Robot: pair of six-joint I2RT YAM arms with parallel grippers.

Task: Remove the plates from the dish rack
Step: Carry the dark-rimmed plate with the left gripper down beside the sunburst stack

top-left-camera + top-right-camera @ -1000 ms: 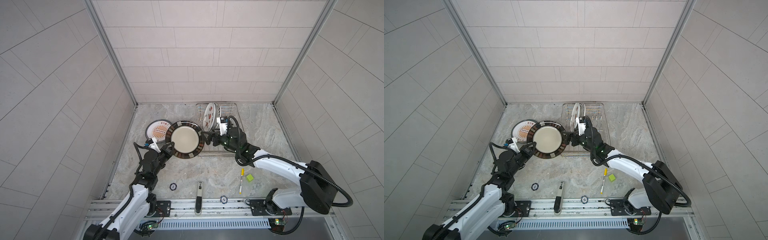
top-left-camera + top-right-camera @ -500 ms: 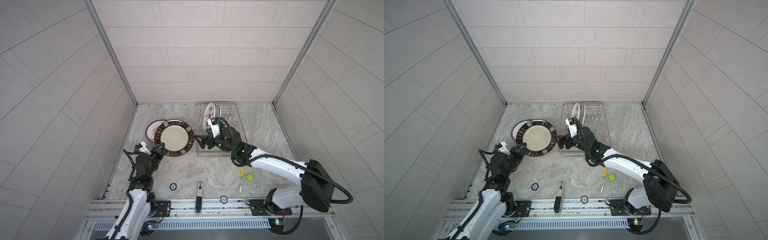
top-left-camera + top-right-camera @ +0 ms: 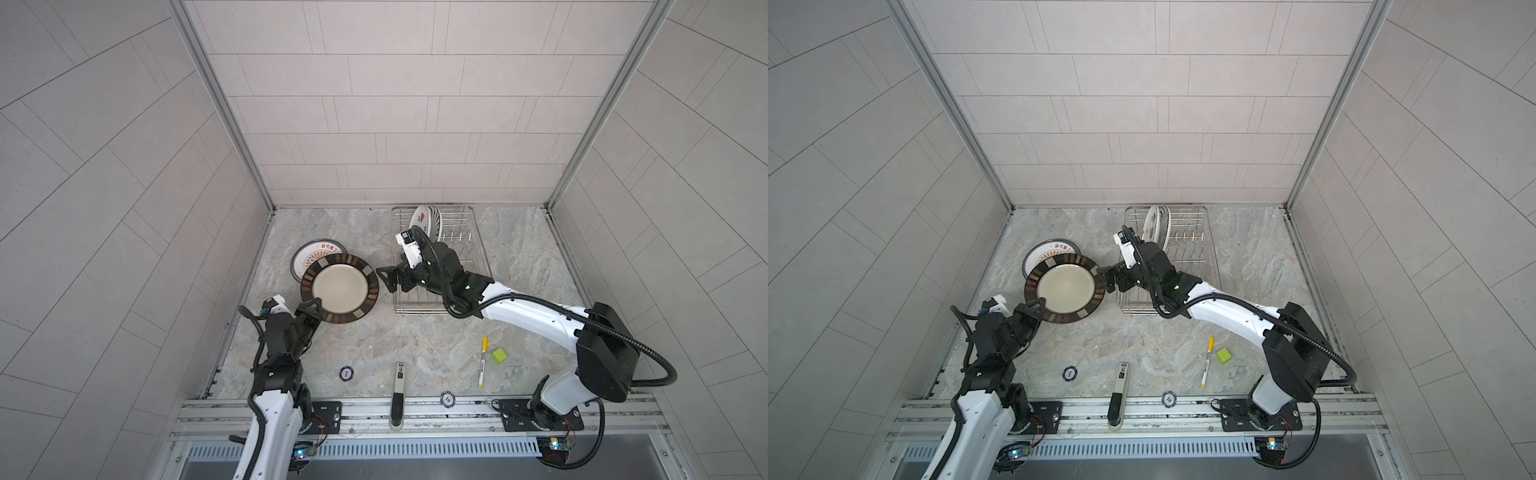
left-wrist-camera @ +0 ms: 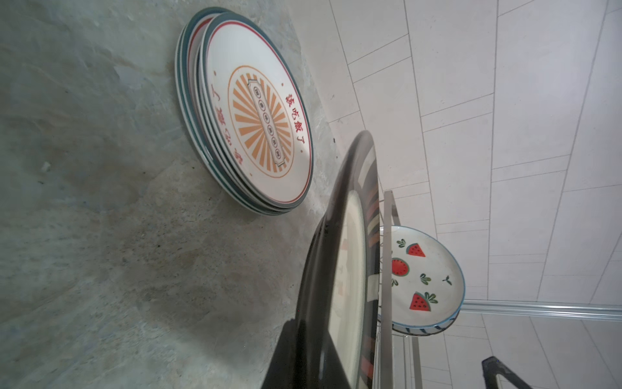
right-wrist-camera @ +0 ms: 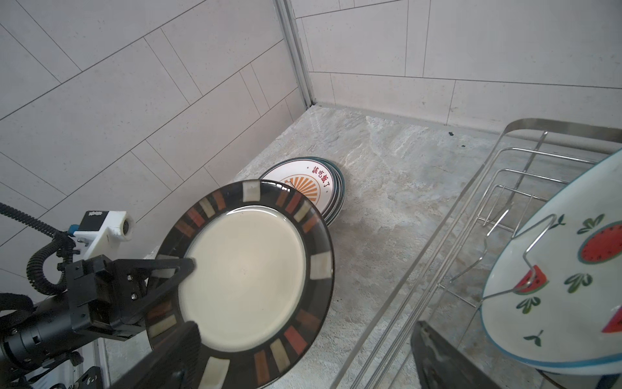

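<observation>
- The chief danger is the grip. The large round ceramic plate with a brown patterned rim and cream centre (image 3: 340,289) is held at one spot on its rim only, so its weight hangs out to one side. A quick swing or a weak pinch could let it pivot or slip out and fall onto the grey marbled tabletop (image 3: 415,340)
- A second hazard is the stack of round white plates with orange sunbursts and red characters (image 3: 314,252). The carried plate is wider than these and overlaps them in both top views. If it came down off-centre or tilted, its edge could strike the stack, or it could be left rocking
- The right gripper (image 3: 386,280) has its jaws spread wide and holds nothing. It hovers at the left long side of the rectangular chrome wire dish rack (image 3: 459,245), just beside the plate's rack-side rim, and a drift away from the rack could bump the plate
- The left gripper (image 3: 311,311) is clamped tight on the part of the brown rim turned away from the rack. The plate reaches from it toward the rack, raised off the table and tilted, as the wrist views show
- That plate is outside the rack, off its left long side and partly over the stack
- A round white plate with red watermelon slices (image 3: 419,219) stands on edge among the prongs at the rack's far end, with another plate (image 3: 435,218) close behind it
</observation>
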